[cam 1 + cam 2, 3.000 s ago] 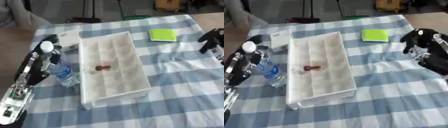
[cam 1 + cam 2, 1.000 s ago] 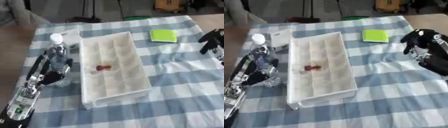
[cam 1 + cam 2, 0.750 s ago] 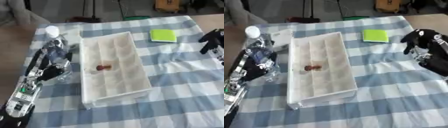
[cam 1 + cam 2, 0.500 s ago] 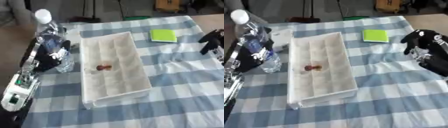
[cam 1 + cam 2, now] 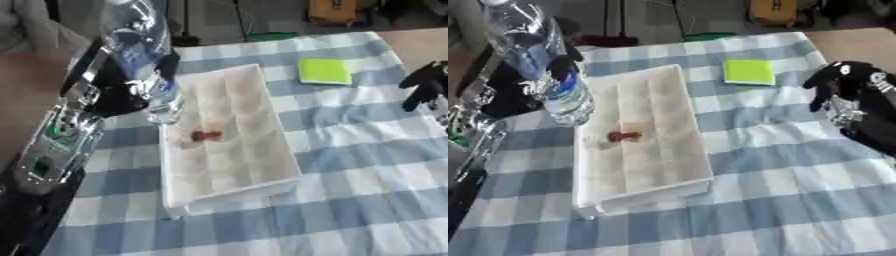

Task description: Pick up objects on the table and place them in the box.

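My left hand (image 5: 118, 82) is shut on a clear plastic water bottle (image 5: 144, 55) with a blue label, holding it upright in the air above the left edge of the white divided box (image 5: 232, 150). A small red thing (image 5: 206, 134) lies in a middle compartment of the box. A green square pad (image 5: 749, 71) lies flat on the checked cloth to the right of the box's far end. My right hand (image 5: 842, 82) hangs at the right edge of the table, its fingers curled and holding nothing, apart from the pad.
A blue-and-white checked cloth (image 5: 798, 165) covers the table. Past the far edge stand dark stands and a yellowish box (image 5: 773, 11) on the floor. My left forearm (image 5: 52, 145) runs along the table's left side.
My left hand has lifted the bottle off the cloth and carried it up and rightward over the box's left edge. The right hand has stayed put.
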